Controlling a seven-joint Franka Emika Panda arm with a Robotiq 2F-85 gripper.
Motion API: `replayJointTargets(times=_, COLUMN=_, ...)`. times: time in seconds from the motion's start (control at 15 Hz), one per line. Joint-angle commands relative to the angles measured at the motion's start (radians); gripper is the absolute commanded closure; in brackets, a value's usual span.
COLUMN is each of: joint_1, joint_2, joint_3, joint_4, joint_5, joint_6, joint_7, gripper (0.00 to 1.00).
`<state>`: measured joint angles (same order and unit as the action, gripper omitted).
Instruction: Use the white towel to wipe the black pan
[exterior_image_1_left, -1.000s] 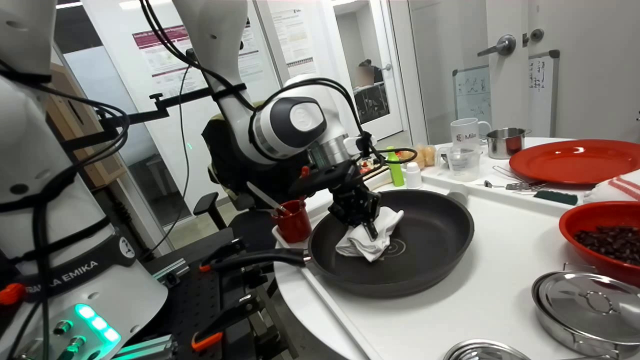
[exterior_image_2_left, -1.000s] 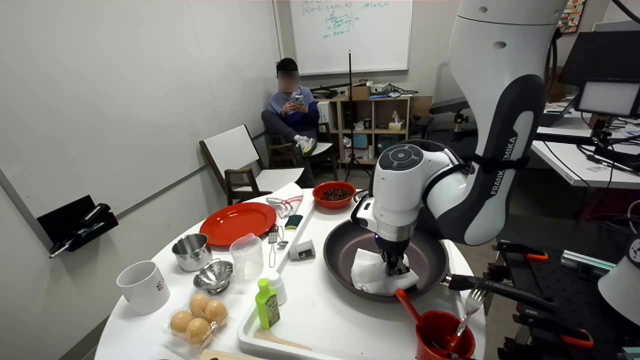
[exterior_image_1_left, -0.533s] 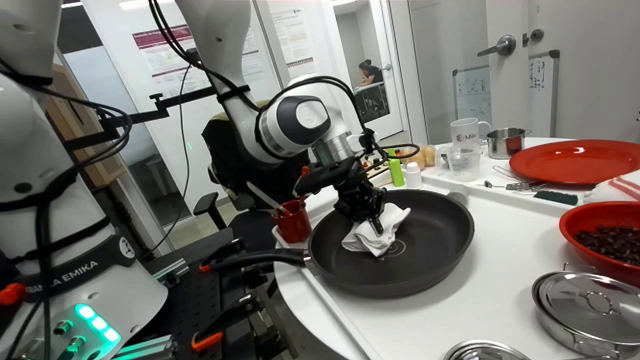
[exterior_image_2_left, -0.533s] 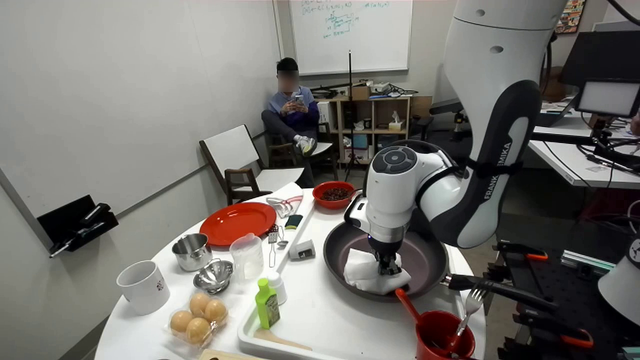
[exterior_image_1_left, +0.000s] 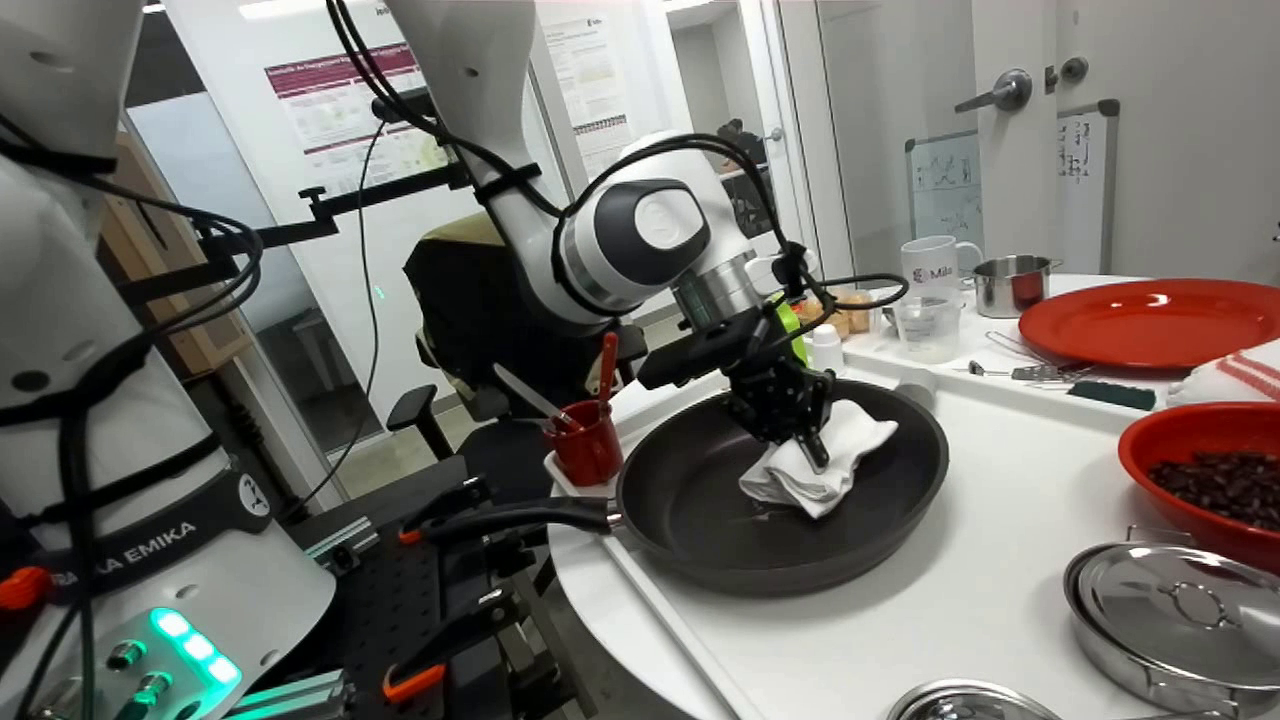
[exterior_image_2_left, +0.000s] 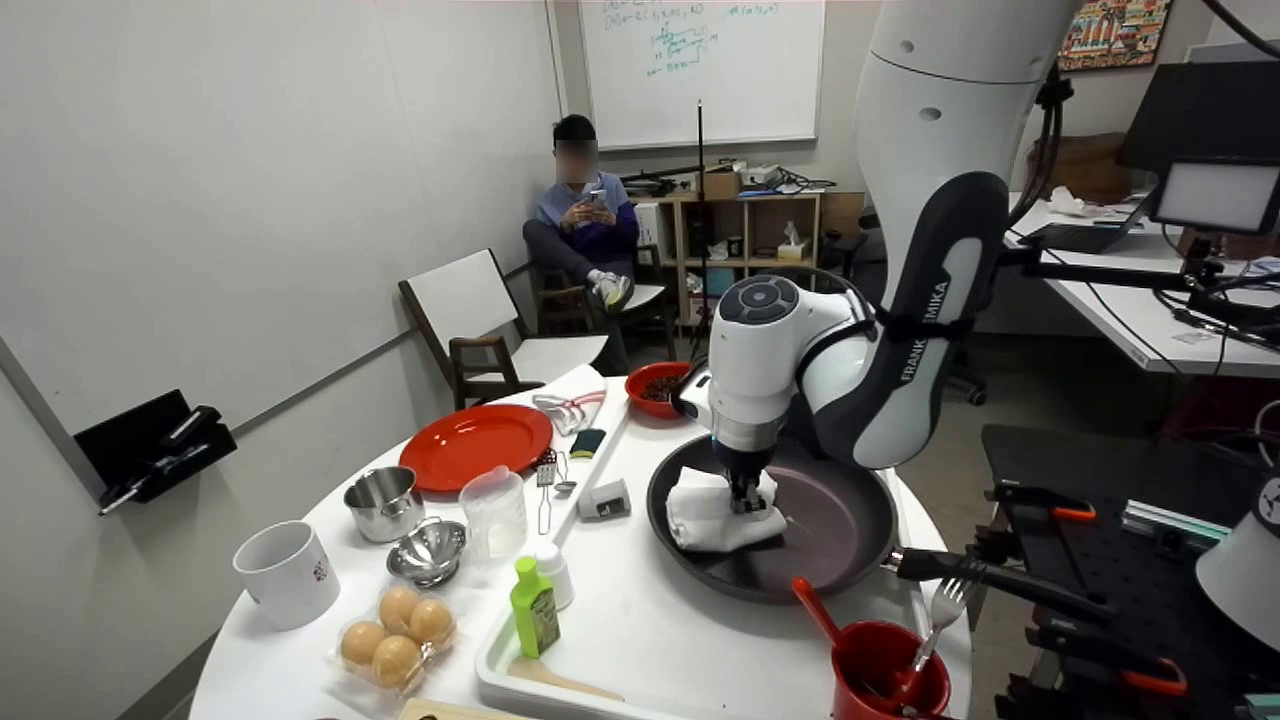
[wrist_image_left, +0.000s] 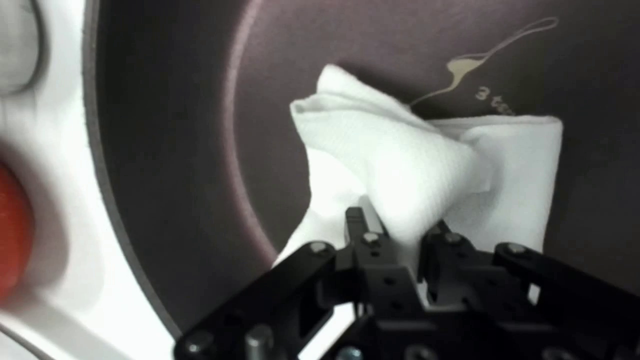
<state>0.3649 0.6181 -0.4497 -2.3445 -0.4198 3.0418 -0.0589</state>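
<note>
The black pan rests on the white tray in both exterior views (exterior_image_1_left: 700, 515) (exterior_image_2_left: 840, 515), and its dark wall shows in the wrist view (wrist_image_left: 160, 150). The white towel (exterior_image_1_left: 795, 480) lies bunched on the pan's inner floor, on the side away from the handle; it also shows in an exterior view (exterior_image_2_left: 700, 525) and the wrist view (wrist_image_left: 410, 150). My gripper (exterior_image_1_left: 818, 455) points down into the pan and is shut on a fold of the towel, which shows between the fingers in the wrist view (wrist_image_left: 395, 225). The towel partly hides the fingertips.
The pan's handle (exterior_image_1_left: 530, 515) sticks out over the tray edge. A red cup with utensils (exterior_image_2_left: 885, 650) stands near the pan. A green bottle (exterior_image_2_left: 535, 610), a red bowl of beans (exterior_image_1_left: 1215, 450), a red plate (exterior_image_2_left: 475, 447) and a lidded steel pan (exterior_image_1_left: 1190, 610) stand around.
My gripper and the towel have slid across the pan's floor, away from the handle and toward the opposite rim. The pan has not moved.
</note>
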Motion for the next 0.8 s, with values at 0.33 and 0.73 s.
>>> replayJointTargets(times=0.33, joint_1=-0.081, joint_2=0.043, joint_3=-0.023, joint_4=0.057, joint_5=-0.001, joint_6=-0.001, joint_7=-0.001, gripper=0.91)
replayJointTargets(times=0.73, joint_1=-0.071, joint_2=-0.005, joint_3=-0.081, joint_4=-0.061, joint_5=-0.062, joint_6=-0.026, joint_7=-0.064, gripper=0.91)
